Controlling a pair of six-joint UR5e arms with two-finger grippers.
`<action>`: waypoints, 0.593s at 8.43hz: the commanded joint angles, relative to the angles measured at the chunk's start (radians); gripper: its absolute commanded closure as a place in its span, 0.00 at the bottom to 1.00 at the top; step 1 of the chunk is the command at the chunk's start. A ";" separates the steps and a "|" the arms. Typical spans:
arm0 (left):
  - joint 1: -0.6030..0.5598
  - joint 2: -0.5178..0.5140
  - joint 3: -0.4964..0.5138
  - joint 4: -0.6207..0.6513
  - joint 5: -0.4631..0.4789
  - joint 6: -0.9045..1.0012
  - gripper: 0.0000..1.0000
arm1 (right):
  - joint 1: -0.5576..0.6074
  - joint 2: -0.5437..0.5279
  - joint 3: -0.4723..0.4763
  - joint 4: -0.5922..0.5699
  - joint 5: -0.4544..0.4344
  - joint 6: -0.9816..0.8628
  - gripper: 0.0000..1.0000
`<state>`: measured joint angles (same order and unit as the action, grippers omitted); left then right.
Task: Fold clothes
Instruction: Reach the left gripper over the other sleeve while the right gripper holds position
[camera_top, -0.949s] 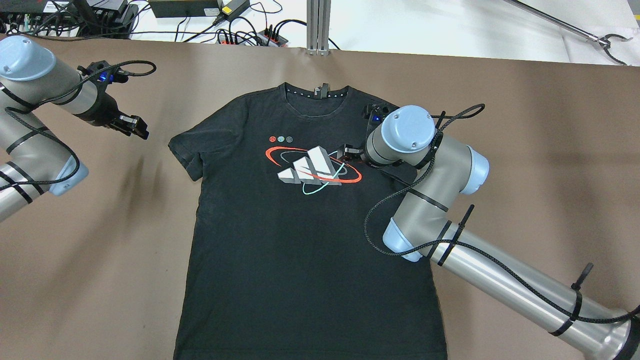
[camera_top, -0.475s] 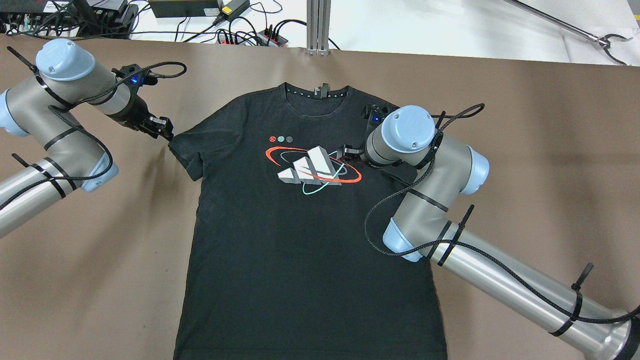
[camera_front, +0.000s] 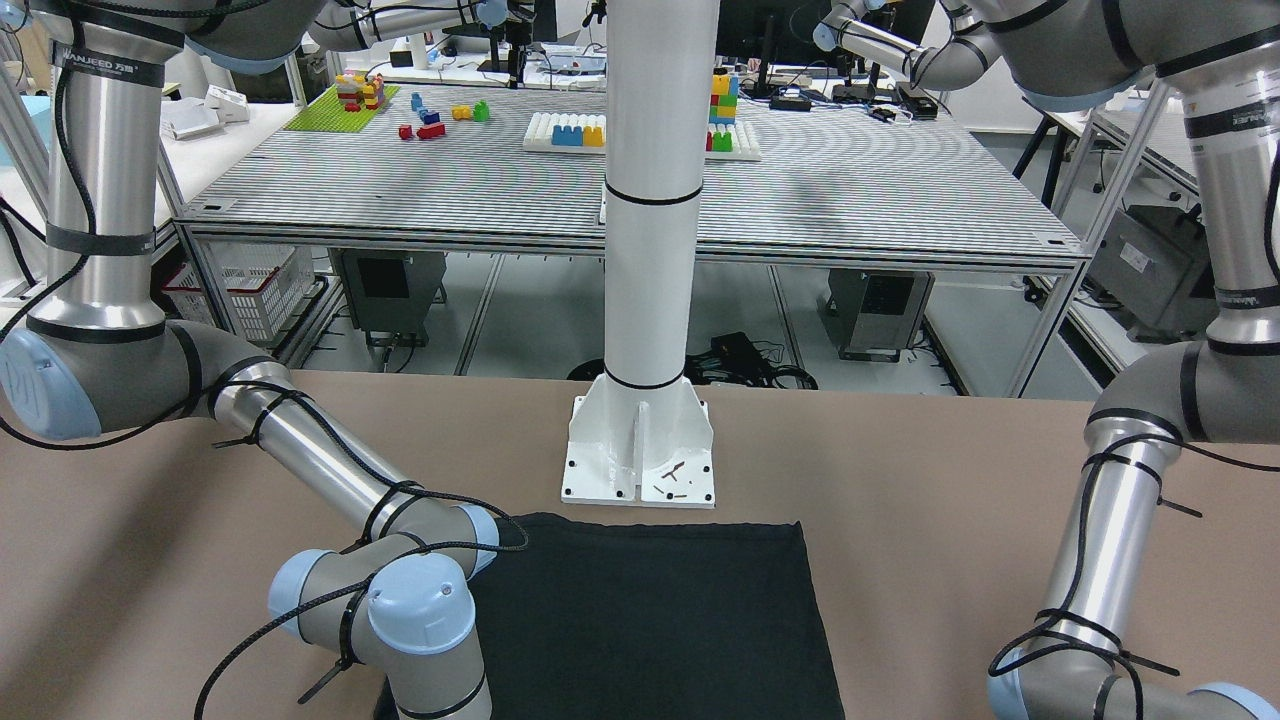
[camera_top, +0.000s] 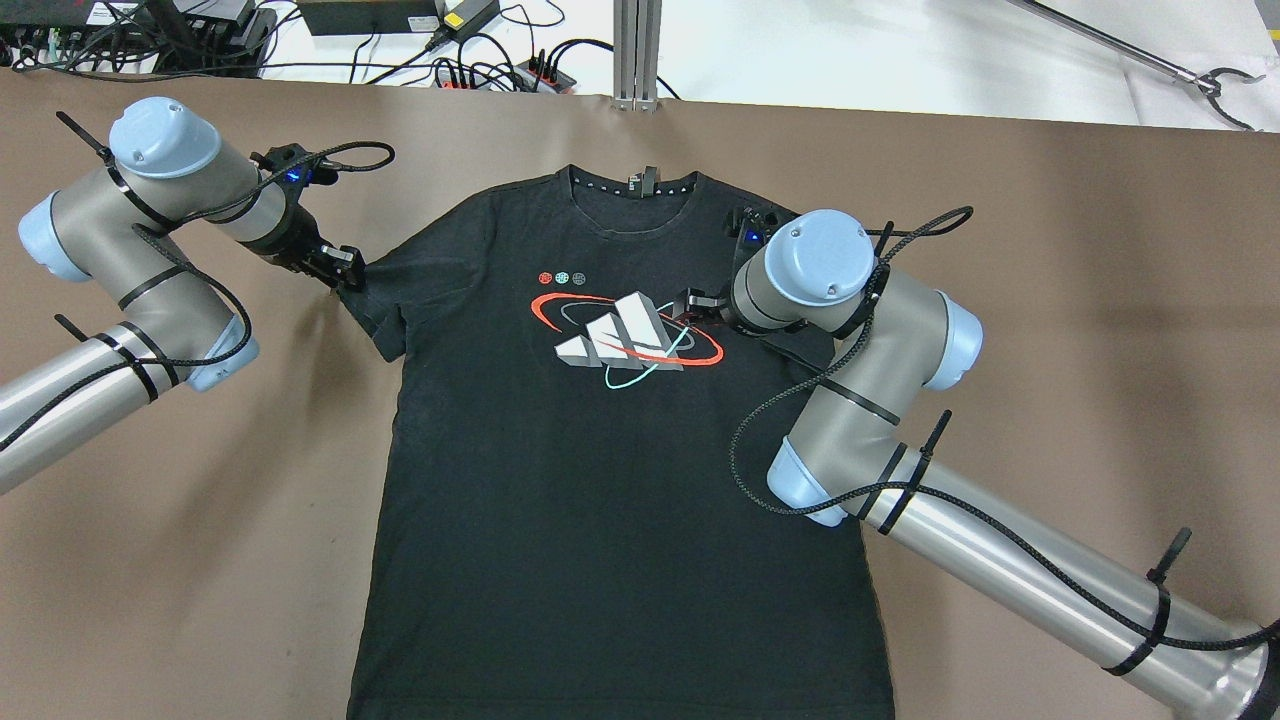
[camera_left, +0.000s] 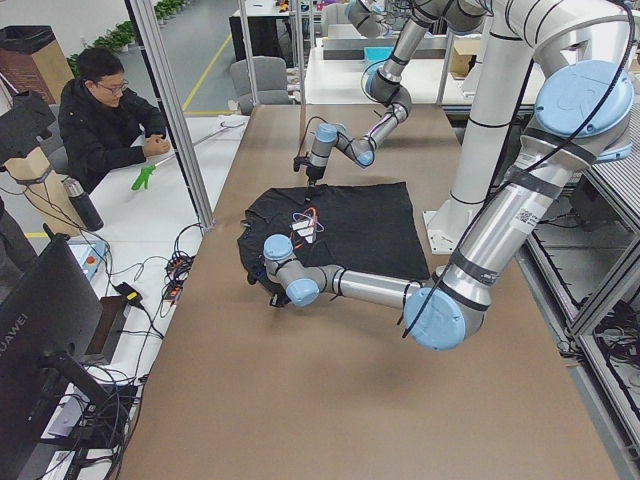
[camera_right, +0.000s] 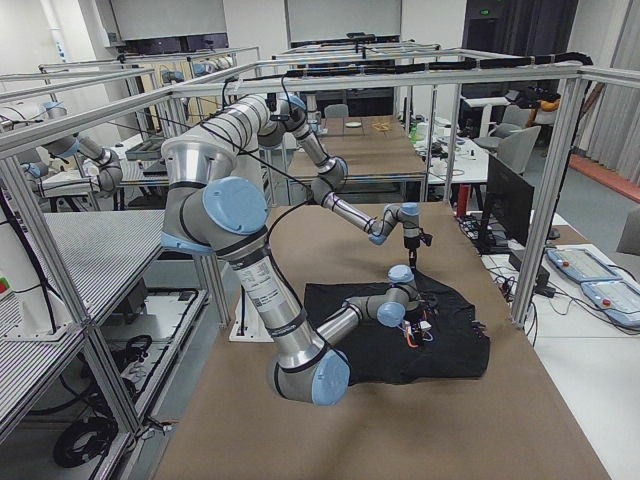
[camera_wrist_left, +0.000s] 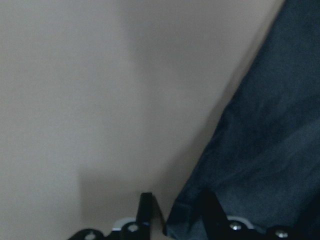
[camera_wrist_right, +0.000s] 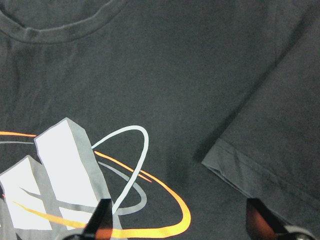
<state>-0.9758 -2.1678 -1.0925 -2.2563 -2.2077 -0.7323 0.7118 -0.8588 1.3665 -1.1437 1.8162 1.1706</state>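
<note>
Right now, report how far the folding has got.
Barely begun. Done, it seems: the right sleeve lies folded over the chest, the open right gripper above it. In hand: the open left gripper straddles the hem of the left sleeve. Left: that sleeve and the flat body of the T-shirt.

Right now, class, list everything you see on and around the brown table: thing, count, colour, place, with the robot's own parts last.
T-shirt: one, black with a red, white and teal print, flat mid-table.
Table: one, brown, under the shirt.
Pillar base: one, white, at the table's edge by the shirt's hem.
Power strips and cables: several, black, beyond the collar-side edge.
Person: one, dark jacket, seated off the table's side.
Arms: two, silver with pale blue joints, one from each side.
Left claw: one, black, open at a sleeve's hem.
Right claw: one, black, open over the print.
</note>
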 joint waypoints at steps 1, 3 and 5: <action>0.012 -0.001 -0.006 -0.005 -0.001 -0.019 0.98 | 0.000 0.000 0.012 -0.001 0.000 0.003 0.06; 0.009 -0.003 -0.051 0.003 -0.013 -0.030 1.00 | 0.000 -0.002 0.017 -0.001 0.000 0.004 0.06; -0.010 -0.003 -0.183 0.105 -0.047 -0.038 1.00 | 0.000 -0.011 0.032 -0.002 0.000 0.004 0.06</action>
<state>-0.9723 -2.1700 -1.1599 -2.2405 -2.2335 -0.7624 0.7118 -0.8621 1.3840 -1.1444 1.8162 1.1746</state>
